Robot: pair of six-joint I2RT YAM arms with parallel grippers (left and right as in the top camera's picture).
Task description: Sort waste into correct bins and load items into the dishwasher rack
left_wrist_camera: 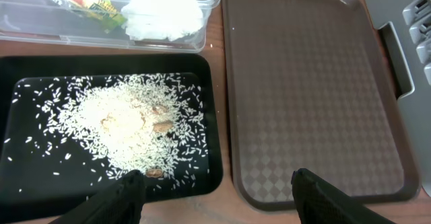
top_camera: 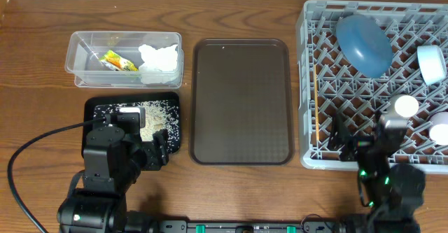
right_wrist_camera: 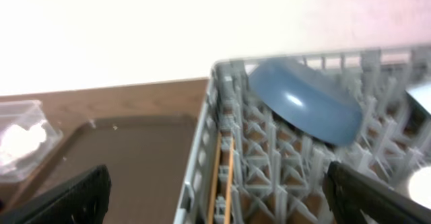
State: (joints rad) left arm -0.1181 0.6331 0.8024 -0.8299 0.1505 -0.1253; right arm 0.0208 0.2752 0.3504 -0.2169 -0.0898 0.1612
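**Waste in the bins, dishes in the rack, both jaws open**

The clear plastic tub [top_camera: 77, 51], rectangular and thin-walled, holds two things side by side: one yellow-green snack wrapper [top_camera: 117, 62] and one crumpled white tissue [top_camera: 158, 57]. Just in front of it, the shallow black tray [top_camera: 94, 108] carries a heap of whitish rice scraps [top_camera: 150, 116]. Loose grains lie scattered around the heap, and a few brownish bits sit in it.

The brown serving tray [top_camera: 241, 100], finely patterned, lies between these bins and the grey lattice rack [top_camera: 308, 86]. The rack holds:
- one round dark-blue bowl [top_camera: 362, 44], tilted against the pegs
- one pair of wooden chopsticks [top_camera: 316, 107], along the wall beside the serving tray
- one white bowl [top_camera: 431, 62], on its side
- one small pale cup [top_camera: 406, 106] and a second cup [top_camera: 441, 129]

The left gripper [left_wrist_camera: 219, 197] hangs over the near edge of the black tray, jaws apart with nothing between them. The right gripper [right_wrist_camera: 219, 194] hangs over the rack's near part, jaws spread wide and empty. Everything rests on a wooden table [top_camera: 42, 23].
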